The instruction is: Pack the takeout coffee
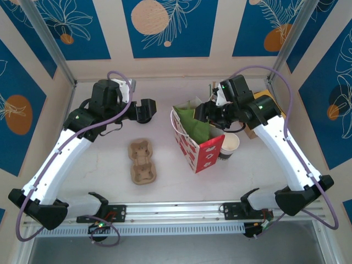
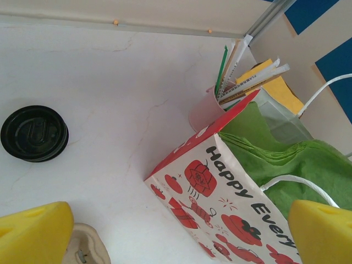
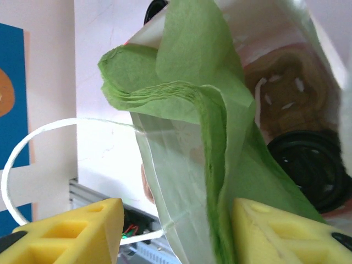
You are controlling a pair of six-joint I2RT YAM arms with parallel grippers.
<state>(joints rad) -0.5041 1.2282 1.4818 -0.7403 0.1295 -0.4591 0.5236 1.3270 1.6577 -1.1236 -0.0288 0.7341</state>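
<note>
Right wrist view: takeout coffee (image 3: 311, 168), a small cup under a round black plastic lid, sits deep inside red-and-white paper gift bag (image 1: 208, 155), cup body hidden behind crumpled green tissue paper (image 3: 187, 66). Right gripper (image 3: 179, 234) at bag mouth, yellow fingers apart, released, tissue edge loose between them. Left gripper (image 2: 177, 234) spread wide, holding nothing, over white table (image 2: 110, 82). Loose black lid (image 2: 34, 133) lies on table. Lidless white-and-brown paper cup (image 1: 229, 146) just beside bag. Brown cardboard cup carrier (image 1: 142, 160) left of bag.
</note>
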